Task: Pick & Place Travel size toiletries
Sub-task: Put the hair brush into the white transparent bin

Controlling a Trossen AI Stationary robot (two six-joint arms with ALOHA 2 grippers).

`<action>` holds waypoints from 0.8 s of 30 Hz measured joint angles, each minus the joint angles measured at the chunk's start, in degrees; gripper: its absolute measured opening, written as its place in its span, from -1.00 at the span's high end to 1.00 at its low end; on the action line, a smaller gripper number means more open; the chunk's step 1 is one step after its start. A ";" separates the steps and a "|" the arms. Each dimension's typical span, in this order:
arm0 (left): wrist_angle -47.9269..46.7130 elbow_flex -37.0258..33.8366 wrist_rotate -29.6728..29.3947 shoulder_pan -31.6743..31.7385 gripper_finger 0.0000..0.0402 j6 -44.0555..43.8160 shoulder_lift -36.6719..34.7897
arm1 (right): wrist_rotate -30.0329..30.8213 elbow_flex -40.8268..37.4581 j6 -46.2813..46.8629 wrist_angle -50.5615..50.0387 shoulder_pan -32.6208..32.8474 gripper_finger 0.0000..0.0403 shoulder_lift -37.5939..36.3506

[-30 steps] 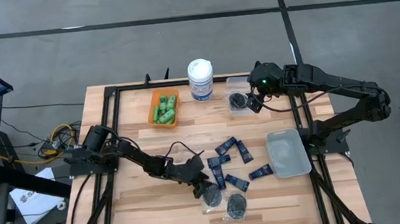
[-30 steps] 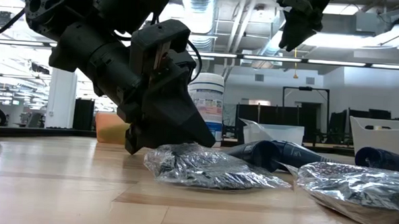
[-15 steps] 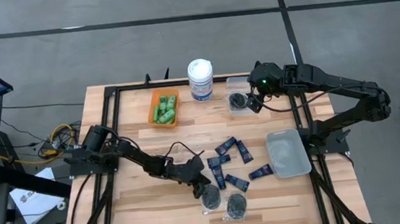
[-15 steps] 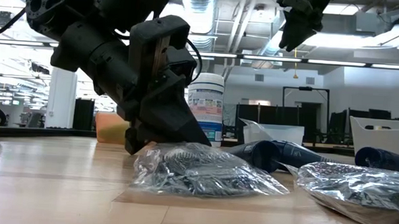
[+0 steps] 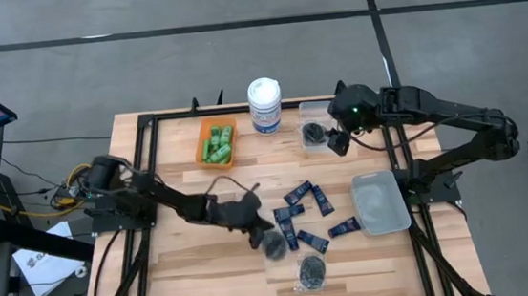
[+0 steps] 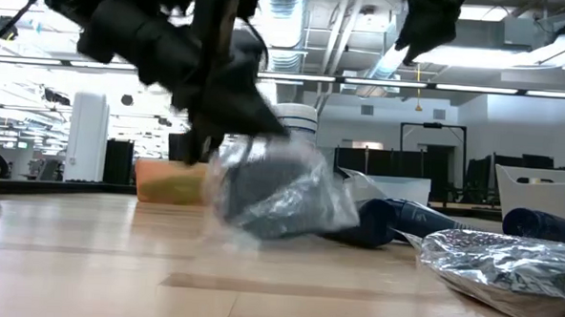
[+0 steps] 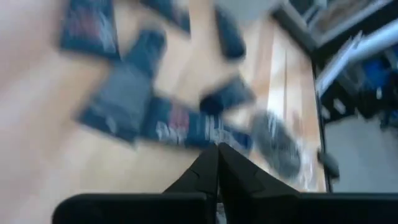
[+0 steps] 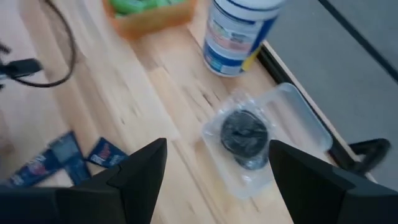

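- High view: left end effector (image 5: 262,238) low over mid-desk, clenched on a crinkly clear disc packet (image 6: 279,189) lifted off the wooden desk (image 5: 199,278).
- Right end effector (image 5: 338,141) released, above a clear bin (image 8: 292,109) holding one black disc (image 8: 244,134).
- Orange bin (image 5: 215,141): green bottles (image 5: 217,147).
- Navy tubes (image 5: 309,202) loose, mid-desk.

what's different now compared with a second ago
The left gripper has shut on a disc packet and lifted it off the table, swinging it toward the far side. The right gripper stays open over the small clear bin; the other packet and the blue tubes have not moved.
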 joint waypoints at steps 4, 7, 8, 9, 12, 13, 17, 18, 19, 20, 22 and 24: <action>0.52 -0.39 -3.41 1.64 1.00 5.22 -7.54 | -1.74 0.00 0.75 2.51 2.39 -0.36 0.02; -0.14 -0.46 -5.92 2.95 1.00 9.15 -12.79 | -3.23 0.00 0.75 5.84 4.79 -0.36 0.54; -0.09 -0.48 -6.82 3.45 1.00 10.40 -14.40 | -3.68 -0.06 0.76 6.65 5.70 -0.36 0.68; -0.06 -0.46 -7.65 3.84 1.00 11.64 -16.15 | -3.81 -0.11 0.77 7.58 6.56 -0.36 0.81; -0.25 -0.43 -9.26 4.99 1.00 15.13 -20.50 | -4.39 -0.01 0.77 12.07 9.14 -0.36 1.56; -0.24 -0.45 -9.62 5.29 1.00 15.90 -21.60 | -4.40 -0.09 0.77 12.95 9.92 -0.36 1.95; -0.11 -0.42 -10.07 6.34 1.00 18.54 -25.34 | -4.44 -0.12 0.09 18.46 12.90 -0.36 4.31; -0.17 -0.42 -10.13 6.52 1.00 18.84 -25.92 | -4.46 0.01 -0.49 20.85 13.46 -0.36 5.44; -0.33 -0.43 -10.13 6.65 1.00 19.46 -26.49 | -4.58 0.19 -0.98 22.91 14.10 -0.36 6.51; -0.51 -0.44 -10.14 6.66 1.00 19.79 -26.98 | -4.66 0.03 -1.22 23.00 14.70 -0.36 7.46; -0.38 -0.40 -10.15 6.79 1.00 20.16 -27.57 | -5.94 -0.11 -1.46 25.15 15.46 -0.36 9.93; -0.83 -0.48 -10.22 6.79 1.00 20.87 -28.00 | -7.89 -0.03 -2.39 26.89 15.94 -0.36 12.25</action>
